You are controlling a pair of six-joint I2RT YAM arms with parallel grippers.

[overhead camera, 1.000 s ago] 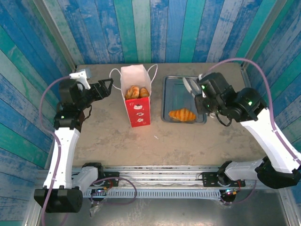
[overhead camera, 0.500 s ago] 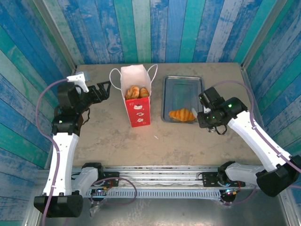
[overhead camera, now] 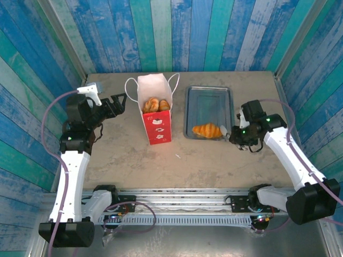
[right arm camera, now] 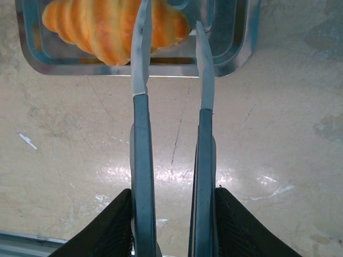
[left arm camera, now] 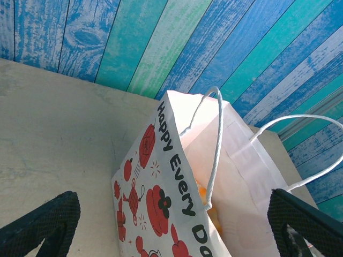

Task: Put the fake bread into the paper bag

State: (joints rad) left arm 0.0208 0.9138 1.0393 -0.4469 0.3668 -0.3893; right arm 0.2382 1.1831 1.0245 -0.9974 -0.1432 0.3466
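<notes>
The sandy surface [overhead camera: 134, 160] lies inside blue and green plank walls [overhead camera: 171, 32], and its near strip in front of my arms is bare, leaving wide room to move.

My right pincer [overhead camera: 237, 136] hangs low over the surface just off the tray's near right corner. It is clamped on the tongs [right arm camera: 139, 134]. The two blades stand apart and reach forward over the tray's near rim. The left blade crosses above the croissant [overhead camera: 207, 130]. The right blade lies at its right tip. I cannot tell whether either blade touches it. The croissant sits just inside the near rim of the tray [overhead camera: 209, 99], and the rest of the tray floor beyond it is bare.

Left of the tray, with a narrow gap between them, the bag [overhead camera: 157, 128] stands upright and open at the top. There is bread [overhead camera: 156, 104] inside it.

My left pincer [overhead camera: 120, 100] is near the bag's left side, fingers wide apart, close to the left handle [overhead camera: 129, 88]. In the wrist view the fingers [left arm camera: 43, 219] frame the bag [left arm camera: 161, 198].
</notes>
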